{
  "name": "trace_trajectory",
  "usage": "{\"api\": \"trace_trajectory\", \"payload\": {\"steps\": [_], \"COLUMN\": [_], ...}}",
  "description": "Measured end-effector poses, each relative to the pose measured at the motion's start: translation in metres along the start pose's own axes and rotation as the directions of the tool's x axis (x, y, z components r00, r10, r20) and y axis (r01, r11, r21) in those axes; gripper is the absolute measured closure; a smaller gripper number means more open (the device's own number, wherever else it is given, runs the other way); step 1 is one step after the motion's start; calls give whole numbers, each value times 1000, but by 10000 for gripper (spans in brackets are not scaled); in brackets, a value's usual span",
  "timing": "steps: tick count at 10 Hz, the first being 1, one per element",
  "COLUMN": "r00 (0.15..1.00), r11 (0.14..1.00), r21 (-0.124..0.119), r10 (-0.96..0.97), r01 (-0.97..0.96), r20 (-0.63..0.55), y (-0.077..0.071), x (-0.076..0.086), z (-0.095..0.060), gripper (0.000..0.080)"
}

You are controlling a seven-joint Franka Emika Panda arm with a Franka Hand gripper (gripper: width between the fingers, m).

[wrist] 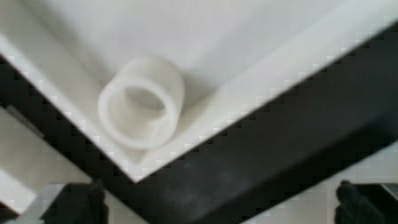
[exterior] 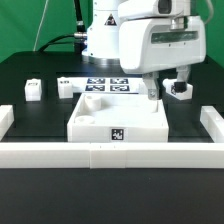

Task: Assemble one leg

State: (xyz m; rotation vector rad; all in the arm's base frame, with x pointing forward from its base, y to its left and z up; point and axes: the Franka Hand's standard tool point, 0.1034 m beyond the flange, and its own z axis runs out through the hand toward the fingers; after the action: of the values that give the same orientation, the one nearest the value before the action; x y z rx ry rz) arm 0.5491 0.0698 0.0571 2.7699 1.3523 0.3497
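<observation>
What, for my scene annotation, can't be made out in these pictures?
Wrist view: blur hides whether the round white shape at the panel corner is a hole or a fitted part.
Wrist view: frame edge cuts off the claw.
Exterior view: leftmost leg's tag too small to read; the arm hides table behind it.

we see the square panel (exterior: pixel 118 125) as smooth white plastic, and in the wrist view it has a soft shine around its corner hole (wrist: pixel 143 100). the leg (exterior: pixel 33 89) looks to us the same white plastic. the table (exterior: pixel 40 118) is black and matt. the arm casing (exterior: pixel 165 45) is white, glossy plastic. the front rail (exterior: pixel 60 155) is white plastic too.
</observation>
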Motion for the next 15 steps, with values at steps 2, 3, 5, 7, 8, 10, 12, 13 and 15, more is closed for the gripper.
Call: {"api": "trace_trajectory", "payload": {"steps": [2,3,5,7,8,10,12,13,15], "r00": [999,999,999,990,973,924,916,916,915], "r11": [999,999,999,990,974,929,922,922,920], "r21": [11,11,12,27,64,138,153,153,155], "r10": [-31,-31,-31,-139,-220,-360,-376,-376,-380], "r01": [31,31,31,138,216,343,355,355,359], "r20": [16,15,16,35,73,129,137,138,137], "y": [1,1,1,-5,-10,-17,-16,-16,-16], "x": [-8,-7,-8,-11,-14,-26,-32,-32,-32], "z": [-1,0,0,0,-1,-2,-1,-1,-1], "gripper": [150,150,150,150,150,150,150,150,150]}}
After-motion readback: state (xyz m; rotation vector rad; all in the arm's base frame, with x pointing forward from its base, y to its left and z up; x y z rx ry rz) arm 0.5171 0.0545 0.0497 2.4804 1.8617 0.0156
